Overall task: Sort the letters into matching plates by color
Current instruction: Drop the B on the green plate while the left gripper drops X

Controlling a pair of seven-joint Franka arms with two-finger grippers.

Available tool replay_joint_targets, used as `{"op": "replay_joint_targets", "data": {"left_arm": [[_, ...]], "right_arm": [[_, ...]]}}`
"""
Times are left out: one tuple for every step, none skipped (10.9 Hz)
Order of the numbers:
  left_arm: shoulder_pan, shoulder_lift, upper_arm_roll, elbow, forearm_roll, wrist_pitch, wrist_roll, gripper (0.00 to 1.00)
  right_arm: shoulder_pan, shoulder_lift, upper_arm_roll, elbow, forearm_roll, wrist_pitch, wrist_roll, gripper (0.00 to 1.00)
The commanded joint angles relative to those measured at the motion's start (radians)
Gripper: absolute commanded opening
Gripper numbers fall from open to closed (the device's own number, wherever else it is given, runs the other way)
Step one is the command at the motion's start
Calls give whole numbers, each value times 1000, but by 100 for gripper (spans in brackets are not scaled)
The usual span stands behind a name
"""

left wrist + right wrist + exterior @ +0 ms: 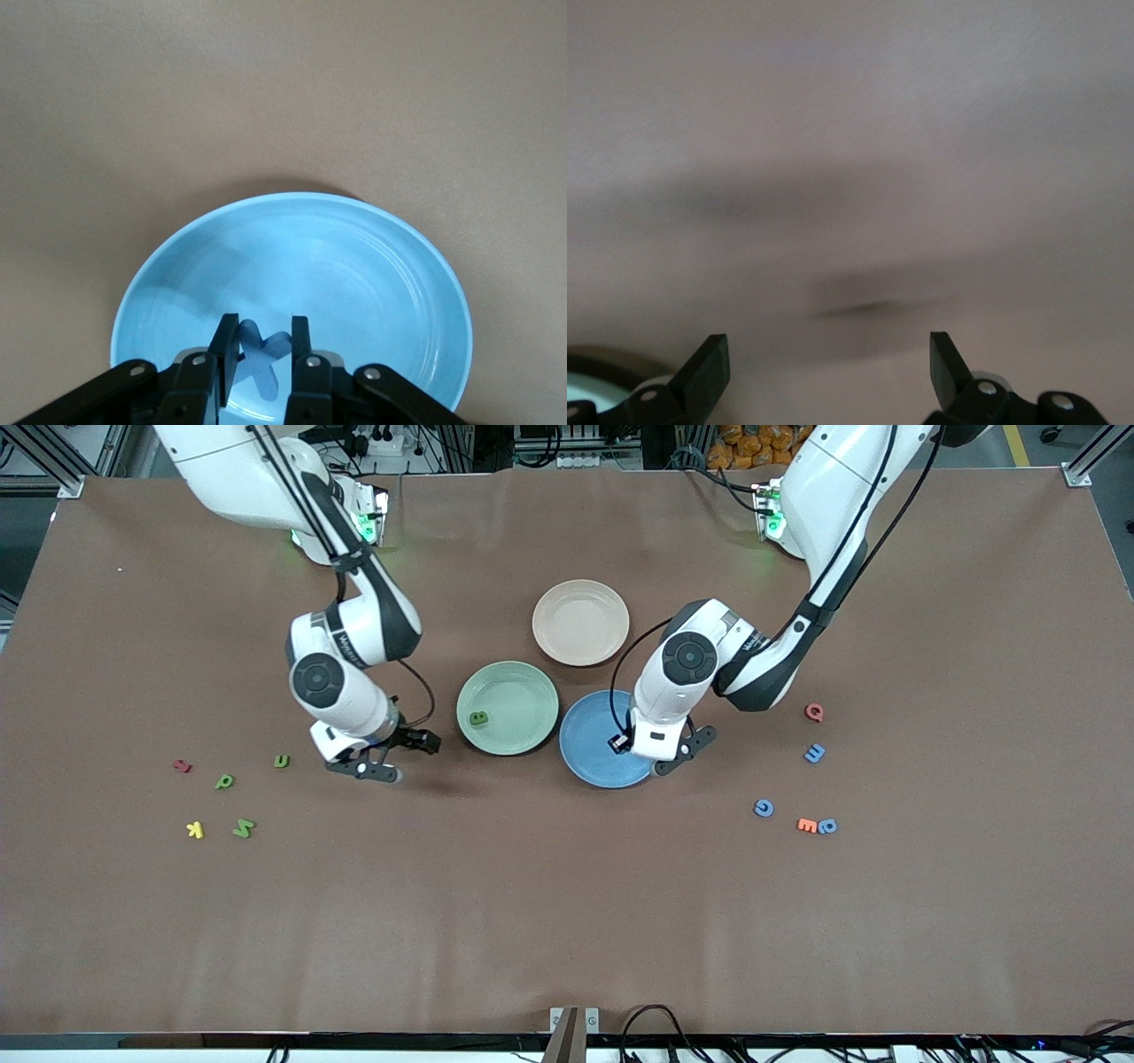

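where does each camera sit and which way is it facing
Front view: high across the table, facing both arms, with the green plate and scattered letters.
Left wrist view: on the left arm, above the blue plate; left tool pinches a blue letter.
Right wrist view: looks at bare table; right tool open.
Shared: front and left wrist views show the blue plate.

I am looking down at a wide table [567, 921] covered in a matte brown sheet, and even light is falling across it. Aluminium frame posts [53, 460] are standing at its upper corners. Dark cables [656, 1036] are trailing along the near edge, and power strips [381, 441] are lying past the top.
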Motion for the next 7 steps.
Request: {"op": "replay_joint_targets", "data": {"left_arm": [[-17, 19, 29, 29, 3, -4, -26, 29], [-17, 19, 32, 29, 24, -3, -26, 53], [-15, 17, 34, 29, 37, -4, -28, 66], [-12, 19, 34, 35, 37, -4, -26, 75], [-9, 19, 34, 41, 37, -4, -26, 82], [-9, 19, 34, 47, 37, -4, -26, 100], [-4, 16, 34, 53, 38, -8, -24, 100]], "right_arm": [[-110, -22, 21, -1, -45, -26, -84, 100], [-156, -19, 35, -3, -91, -26, -101, 100], [-191, -16, 45, -4, -134, -26, -116, 100], [-219, -15, 56, -7, -166, -27, -134, 100], [-254, -18, 70, -7, -188, -33, -180, 100], [-299, -21, 91, -9, -202, -33, -234, 100], [-345, -22, 107, -9, -232, -33, -292, 100]]}}
